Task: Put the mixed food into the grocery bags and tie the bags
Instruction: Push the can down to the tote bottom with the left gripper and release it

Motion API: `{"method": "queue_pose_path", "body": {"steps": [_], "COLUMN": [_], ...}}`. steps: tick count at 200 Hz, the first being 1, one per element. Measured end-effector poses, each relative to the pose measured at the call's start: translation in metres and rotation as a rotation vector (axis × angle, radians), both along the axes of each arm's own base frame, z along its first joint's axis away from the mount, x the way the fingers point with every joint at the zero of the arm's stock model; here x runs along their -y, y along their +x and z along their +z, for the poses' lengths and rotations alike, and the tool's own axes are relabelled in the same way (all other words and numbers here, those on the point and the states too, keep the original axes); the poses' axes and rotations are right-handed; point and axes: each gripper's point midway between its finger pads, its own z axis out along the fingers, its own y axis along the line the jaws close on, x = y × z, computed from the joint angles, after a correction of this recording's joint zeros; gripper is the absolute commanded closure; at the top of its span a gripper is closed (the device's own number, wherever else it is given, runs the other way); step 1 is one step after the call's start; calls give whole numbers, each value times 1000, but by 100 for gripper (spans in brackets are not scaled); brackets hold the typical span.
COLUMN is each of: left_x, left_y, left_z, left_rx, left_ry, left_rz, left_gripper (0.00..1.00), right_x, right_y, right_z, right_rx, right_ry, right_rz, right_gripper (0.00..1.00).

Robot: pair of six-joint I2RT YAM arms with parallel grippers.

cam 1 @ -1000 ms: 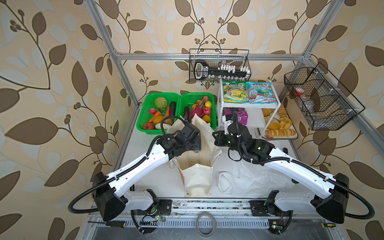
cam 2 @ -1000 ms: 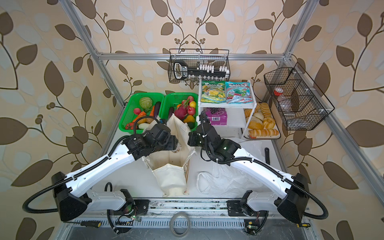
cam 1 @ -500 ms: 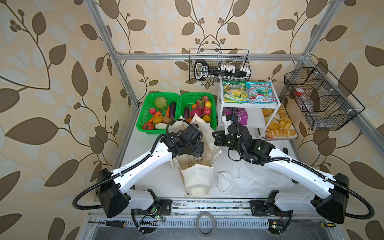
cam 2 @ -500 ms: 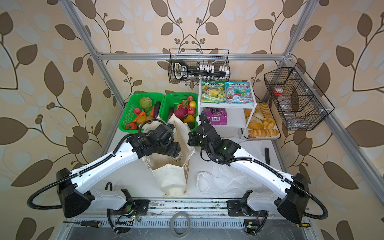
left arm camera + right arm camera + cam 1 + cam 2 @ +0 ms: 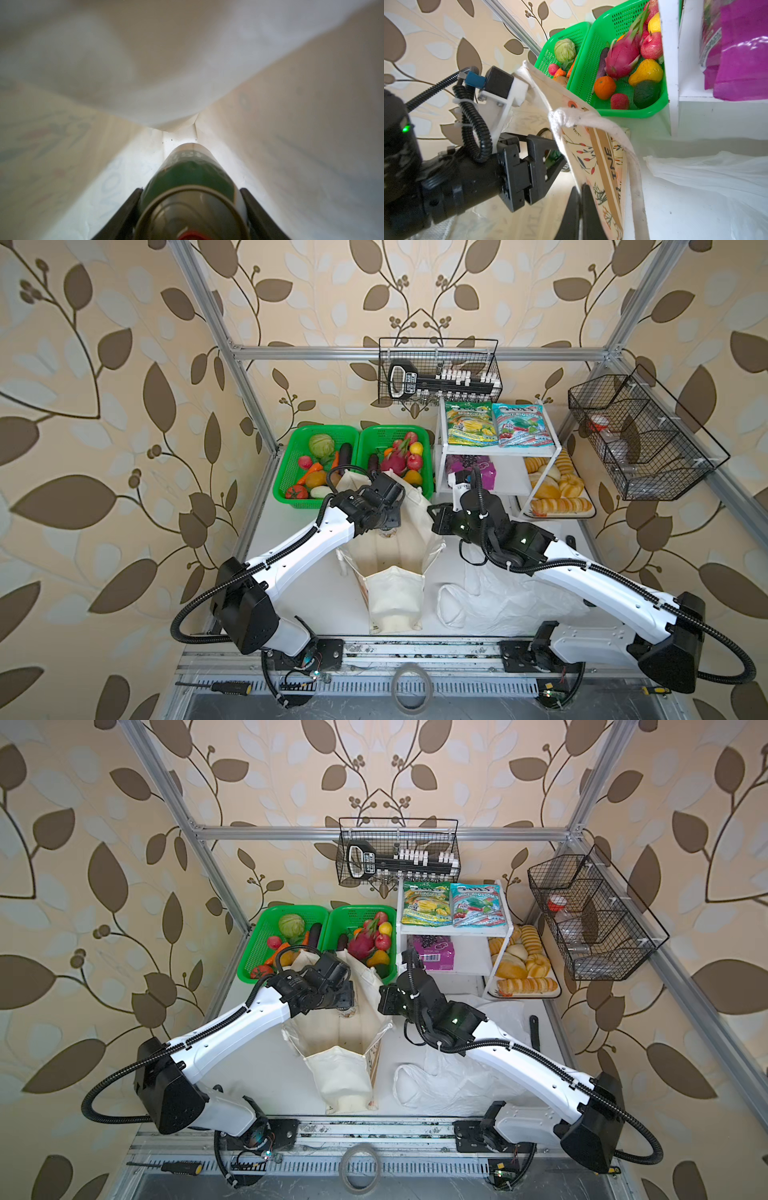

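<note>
**Green can lowered into the cloth tote**

The left gripper [image 5: 191, 192] has a small green can [image 5: 191, 168] clamped between its two black fingers [image 5: 254, 207], which press on the can's sides. Gripper and can are both down inside the cream tote [image 5: 395, 597], with pale cloth walls close on every side in the left wrist view. In both top views the left arm reaches over the tote's mouth, and its wrist covers the can.

The right gripper [image 5: 579, 190] is pinched tight on the tote's rim, on the side nearest the white rack [image 5: 439, 456], and the mouth gapes wide. The tote stands on the table [image 5: 324, 593], up against the green baskets [image 5: 623, 113].

The thin plastic bag [image 5: 498, 597] lies flat and crumpled on the table just beside the tote, partly under the right arm.

The rest of the food sits at the back:
- The dragon fruit [image 5: 620, 56], the red apple [image 5: 652, 45] and the yellow-orange pear [image 5: 645, 71] lie together in the basket next to the rack.
- The blue pouch [image 5: 523, 425] lies on the rack's top shelf.
- The purple packet [image 5: 434, 948] is on the shelf below
</note>
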Motion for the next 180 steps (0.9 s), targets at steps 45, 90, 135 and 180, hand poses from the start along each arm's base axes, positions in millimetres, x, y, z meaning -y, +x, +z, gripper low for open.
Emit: {"method": "queue_pose_path", "body": {"steps": [45, 90, 135, 180], "left_x": [19, 18, 7, 9], "left_y": [3, -11, -3, 13], "left_z": [-12, -44, -55, -75], "left_rx": [-26, -86, -46, -33], "left_ry": [-65, -45, 19, 70], "left_rz": [-20, -38, 4, 33], "left_gripper": [96, 95, 95, 94], "right_x": [2, 4, 2, 0], "right_y": [-2, 0, 0, 0], "right_z": [0, -1, 0, 0], "right_rx": [1, -4, -7, -6], "right_ry": [20, 33, 45, 53], "right_rz": [-4, -11, -3, 4], "right_gripper": [100, 100, 100, 100]}}
